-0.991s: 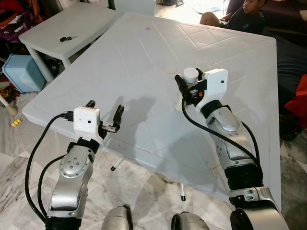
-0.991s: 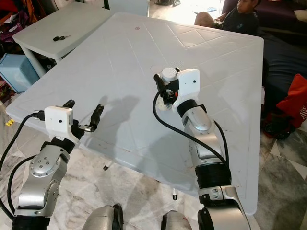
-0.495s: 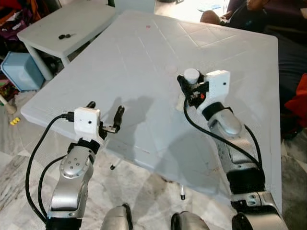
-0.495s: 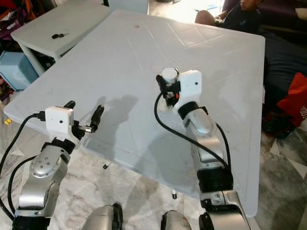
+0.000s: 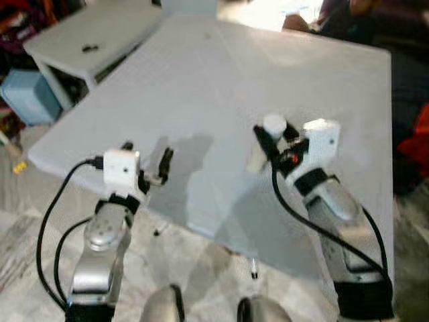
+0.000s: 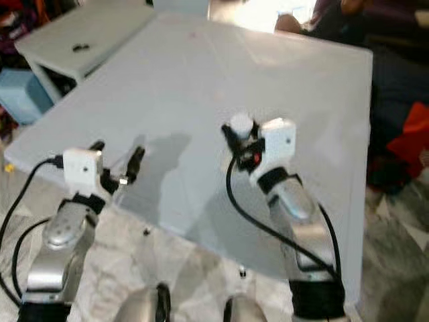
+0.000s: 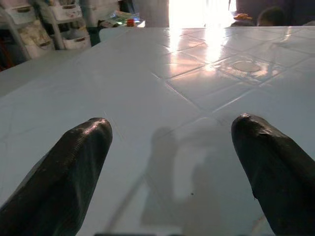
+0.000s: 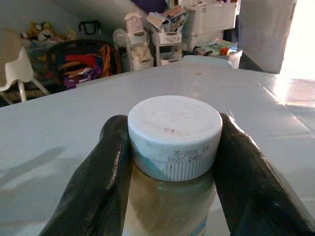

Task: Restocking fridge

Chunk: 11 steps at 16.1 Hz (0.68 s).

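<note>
Over the near table edge the left gripper [image 5: 145, 163] hovers spread wide, carrying nothing. Further in, the right gripper [image 8: 170, 167] clamps a white-capped bottle [image 8: 173, 147] just under its cap, likely lifted for carrying to the fridge. Beyond spreads the white table [image 5: 201, 80], then a smaller side table [image 5: 94, 37] and cluttered shelves [image 8: 167, 29].

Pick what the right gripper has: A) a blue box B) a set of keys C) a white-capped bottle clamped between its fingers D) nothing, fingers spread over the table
C: in the right wrist view the right gripper has a black finger on each side of the bottle, pressed just under its white cap.
</note>
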{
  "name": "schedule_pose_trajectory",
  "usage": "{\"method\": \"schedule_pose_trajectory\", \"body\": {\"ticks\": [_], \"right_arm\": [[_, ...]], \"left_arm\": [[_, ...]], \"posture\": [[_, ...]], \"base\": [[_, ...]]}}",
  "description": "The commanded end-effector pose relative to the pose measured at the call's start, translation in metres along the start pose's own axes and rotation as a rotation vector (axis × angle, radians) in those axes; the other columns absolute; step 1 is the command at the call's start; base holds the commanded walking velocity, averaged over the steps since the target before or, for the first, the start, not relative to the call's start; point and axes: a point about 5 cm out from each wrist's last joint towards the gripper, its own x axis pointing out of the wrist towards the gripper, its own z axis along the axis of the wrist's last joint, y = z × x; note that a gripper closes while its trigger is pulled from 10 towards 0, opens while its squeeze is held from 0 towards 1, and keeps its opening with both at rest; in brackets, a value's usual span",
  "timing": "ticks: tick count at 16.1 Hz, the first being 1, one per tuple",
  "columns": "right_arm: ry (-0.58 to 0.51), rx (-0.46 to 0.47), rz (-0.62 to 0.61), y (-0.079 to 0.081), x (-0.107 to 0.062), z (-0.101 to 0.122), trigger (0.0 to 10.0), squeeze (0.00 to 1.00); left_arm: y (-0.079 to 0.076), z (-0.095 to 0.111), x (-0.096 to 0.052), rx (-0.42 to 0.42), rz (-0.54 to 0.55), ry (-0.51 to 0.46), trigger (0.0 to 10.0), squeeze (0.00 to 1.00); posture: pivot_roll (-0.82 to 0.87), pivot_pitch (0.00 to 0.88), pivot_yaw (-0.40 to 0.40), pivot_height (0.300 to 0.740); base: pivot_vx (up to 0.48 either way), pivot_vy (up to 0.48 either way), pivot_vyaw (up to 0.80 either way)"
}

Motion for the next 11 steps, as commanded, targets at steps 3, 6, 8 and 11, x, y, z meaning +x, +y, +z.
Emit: {"method": "schedule_pose_trajectory", "body": {"ticks": [3,6,8,11], "right_arm": [[0.039,0.030,0.008,0.010,-0.002,-0.002,10.0,0.00],[-0.015,-0.002,-0.026,0.015,-0.003,0.004,10.0,0.00],[-0.036,-0.031,-0.032,0.021,-0.004,0.005,10.0,0.00],[-0.039,-0.012,-0.071,0.020,-0.005,0.002,10.0,0.00]], "left_arm": [[0.003,-0.007,0.009,0.014,0.052,0.059,10.0,0.00],[0.006,-0.003,0.014,0.008,0.084,0.043,10.0,0.00],[0.004,-0.005,0.013,0.014,0.091,0.045,10.0,0.00],[0.002,-0.012,0.011,-0.030,0.116,0.064,10.0,0.00]], "posture": [[0.00,0.095,0.033,0.740],[0.00,0.084,0.024,0.740],[0.00,0.073,0.017,0.740],[-0.01,0.051,0.012,0.740]], "base": [[0.000,0.000,0.00],[0.000,0.000,0.00],[0.000,0.000,0.80],[0.000,0.000,0.80]]}}
